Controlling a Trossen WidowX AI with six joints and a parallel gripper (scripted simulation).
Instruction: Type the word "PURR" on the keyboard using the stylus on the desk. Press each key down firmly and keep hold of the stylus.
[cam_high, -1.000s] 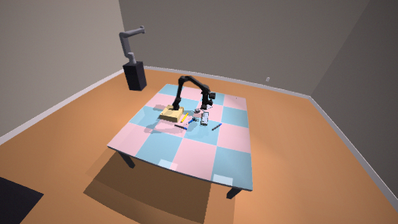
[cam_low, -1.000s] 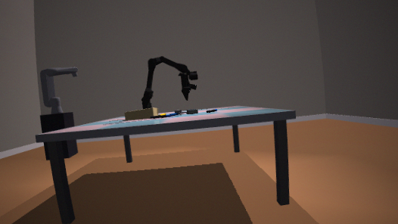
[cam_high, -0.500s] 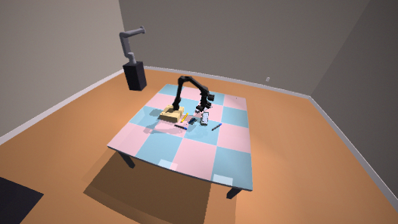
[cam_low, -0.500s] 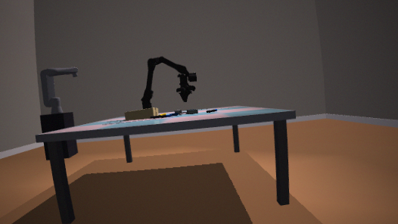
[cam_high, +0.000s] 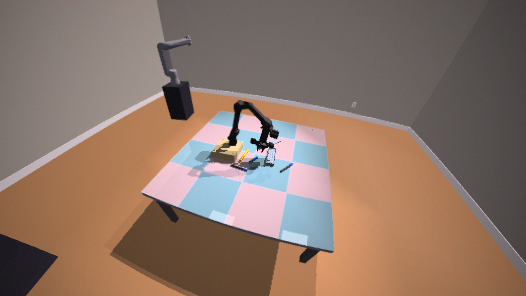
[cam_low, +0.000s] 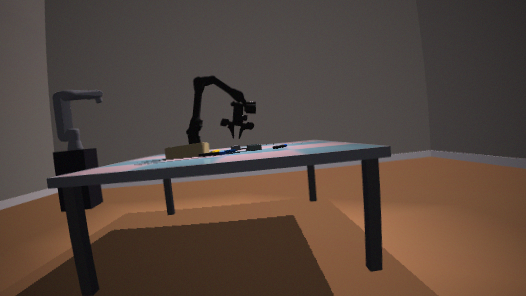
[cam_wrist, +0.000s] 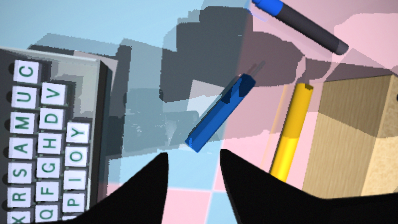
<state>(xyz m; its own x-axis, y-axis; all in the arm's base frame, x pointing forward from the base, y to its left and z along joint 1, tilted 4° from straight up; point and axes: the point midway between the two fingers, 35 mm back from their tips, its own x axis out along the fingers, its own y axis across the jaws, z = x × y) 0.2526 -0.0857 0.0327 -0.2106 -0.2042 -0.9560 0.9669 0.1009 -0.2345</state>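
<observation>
- The gripper (cam_high: 262, 148) (cam_low: 236, 138) (cam_wrist: 194, 157) hovers, fingers spread, pinching nothing.
- In the wrist view, the blue stylus (cam_wrist: 220, 114) lies at one o'clock from it, the lettered keyboard (cam_wrist: 47, 145) at nine.

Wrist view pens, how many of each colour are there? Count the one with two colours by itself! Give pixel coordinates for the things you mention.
Blue pen (cam_high: 253, 159) (cam_low: 231, 150) (cam_wrist: 216, 118): 1
Yellow pen (cam_high: 244, 155) (cam_low: 215, 151) (cam_wrist: 291, 135): 1
Dark grey and blue pen (cam_high: 239, 167) (cam_low: 209, 154) (cam_wrist: 306, 28): 1
Total: 3
</observation>
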